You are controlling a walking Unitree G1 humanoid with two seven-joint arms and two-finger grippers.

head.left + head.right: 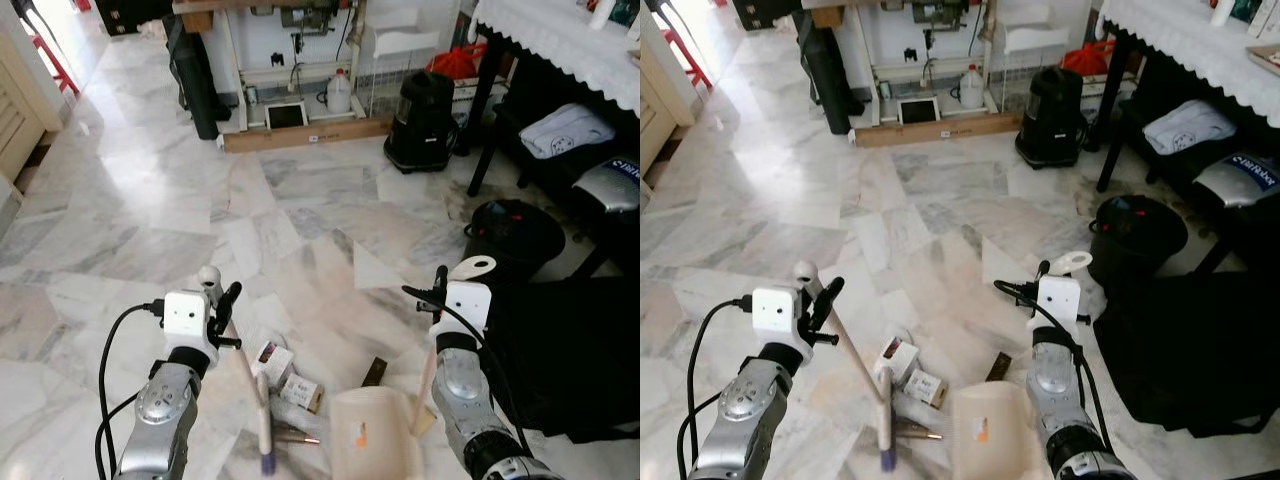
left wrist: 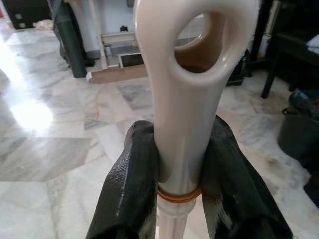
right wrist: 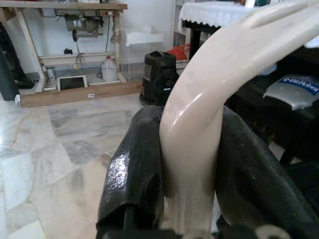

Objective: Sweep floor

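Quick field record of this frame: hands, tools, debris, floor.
left hand: shut on cream plastic broom handle
right hand: shut on cream plastic dustpan handle
broom head: down on the floor beside the litter
cream dustpan: on the floor before the robot
debris: small cardboard boxes, between broom and dustpan
floor: white-grey marble tiles
nearby: black bin on the robot's right

Marble-floored room with a workbench at the far wall

Grey-veined marble floor (image 1: 150,200) gleams far left; a wooden workbench (image 1: 290,70) stands far centre, a black bin (image 1: 422,120) beside it, a lace-covered table (image 1: 560,40) on the right.
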